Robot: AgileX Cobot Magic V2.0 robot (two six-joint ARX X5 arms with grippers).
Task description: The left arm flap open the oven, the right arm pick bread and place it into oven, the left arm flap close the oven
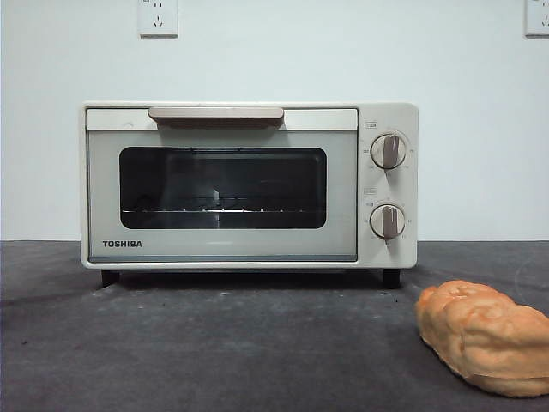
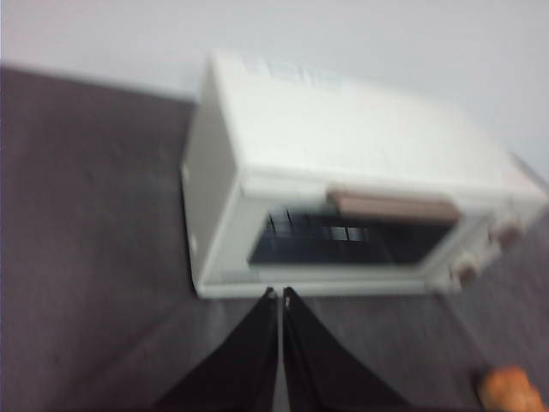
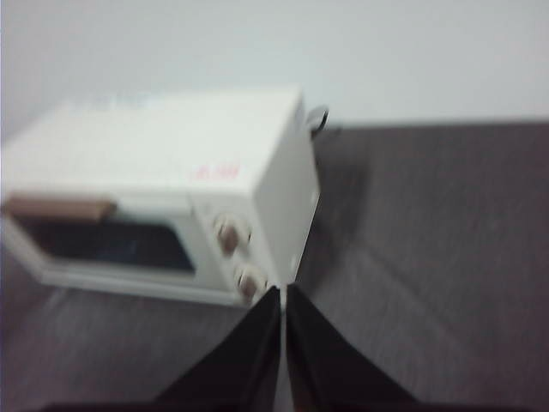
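The oven [image 1: 249, 184] stands upright on the dark worktop [image 1: 214, 352], its back toward a white wall [image 1: 343, 51]. Its door is shut. The beige bar handle [image 1: 216, 114] runs along the upper edge of the door, above the dark glass window [image 1: 223, 187]. A wire rack [image 1: 214, 209] is visible through the window, in the lower part of the window. Two round knobs [image 1: 389, 151] sit one above the other on the panel beside the door, at the side nearer the bread. Black feet [image 1: 391, 278] carry the housing clear of the worktop. The brand name is printed at the lower corner of the door.

The bread [image 1: 485, 336] lies on the worktop in front of the oven and off to its knob side, apart from it and not touching it. Its golden-orange crust faces up; a paler band shows along the bottom edge.

Two wall sockets [image 1: 158, 17] are mounted high on the wall.

The left gripper [image 2: 280, 294] hangs above the worktop in front of the oven door, jaws pressed together and holding nothing. The left wrist view is blurred; it shows the oven's top, handle and window from above.

The right gripper [image 3: 283, 290] hangs above the worktop near the oven's knob-side corner, jaws likewise together and empty. This view is also blurred.

Neither gripper appears in the front view.
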